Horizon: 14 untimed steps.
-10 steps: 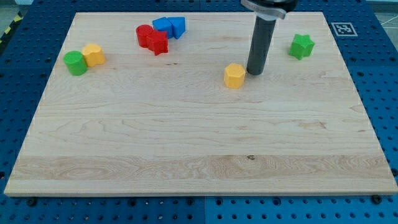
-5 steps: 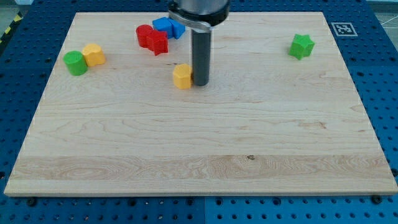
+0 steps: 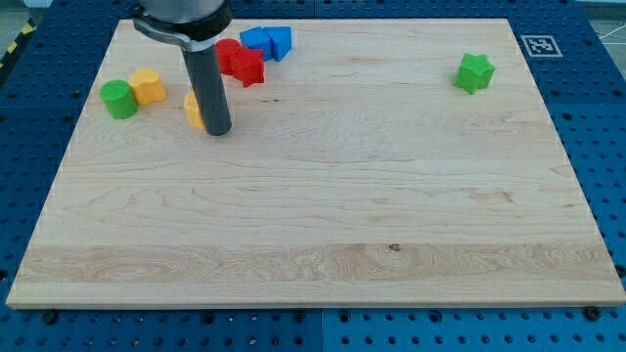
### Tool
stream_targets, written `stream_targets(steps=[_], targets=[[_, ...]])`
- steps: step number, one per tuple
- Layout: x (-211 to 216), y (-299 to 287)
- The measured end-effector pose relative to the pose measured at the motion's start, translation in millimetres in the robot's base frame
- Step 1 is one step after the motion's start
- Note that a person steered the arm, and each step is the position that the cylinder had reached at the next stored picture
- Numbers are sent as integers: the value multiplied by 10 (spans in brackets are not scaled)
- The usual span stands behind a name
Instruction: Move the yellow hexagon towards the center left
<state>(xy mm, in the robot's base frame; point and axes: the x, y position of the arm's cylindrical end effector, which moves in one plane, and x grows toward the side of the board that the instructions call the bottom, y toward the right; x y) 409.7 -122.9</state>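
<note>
The yellow hexagon [image 3: 194,110] sits in the upper left part of the wooden board [image 3: 313,225], mostly hidden behind my dark rod. My tip [image 3: 217,130] rests on the board right against the hexagon's right side. A second yellow block [image 3: 148,86] lies further left, touching a green cylinder [image 3: 118,99].
Two red blocks [image 3: 239,62] and two blue blocks [image 3: 267,41] cluster near the view's top, just right of my rod. A green star [image 3: 474,72] sits at the upper right. A fiducial marker [image 3: 537,44] lies off the board's top right corner.
My tip has slid leftward across the board, pushing the yellow hexagon from the upper middle to the upper left, near the yellow and green pair.
</note>
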Motion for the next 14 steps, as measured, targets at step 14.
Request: stream_targets(steps=[14], targets=[[-660,-239]])
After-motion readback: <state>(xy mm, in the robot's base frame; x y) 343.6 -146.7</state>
